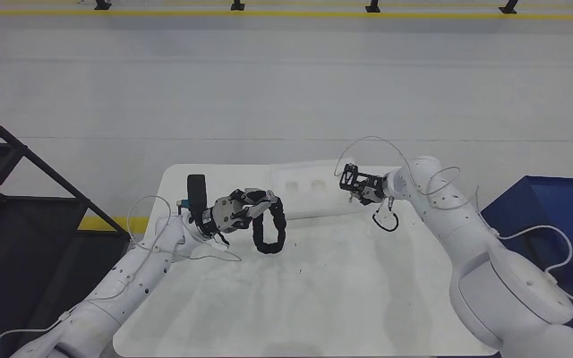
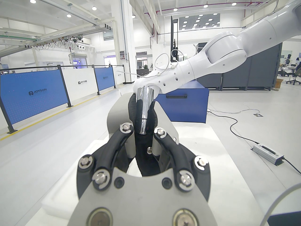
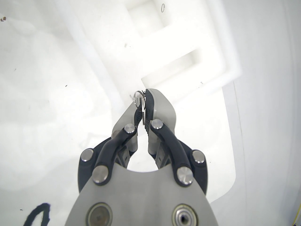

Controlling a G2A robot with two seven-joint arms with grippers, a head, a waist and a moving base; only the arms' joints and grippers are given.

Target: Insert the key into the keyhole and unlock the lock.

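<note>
Alignment is the whole job at this stage. The left gripper (image 1: 235,210) has its fingers clamped on the lock (image 2: 144,110), a chrome barrel with a black cable loop, held up above the left side of the table (image 1: 358,295). The right gripper (image 1: 352,183) is pinched closed on the key (image 3: 140,103), whose ring (image 3: 137,93) pokes out past the fingertips. It hangs over the edge of the white foam tray (image 1: 309,204), well apart from the lock.

Nothing is inserted yet, so the step in hand looks like bringing the key across to the barrel. The keyhole itself cannot be made out, though the barrel's free end points upward.

To do this well, I would hold the lock dead steady and line the key up with the barrel's long axis before closing the gap. The push should then be slow and straight. The pads grip thin, flat metal, so any sideways nudge at the mouth could twist the key in the grip. Only once it is fully seated should the wrist turn.
</note>
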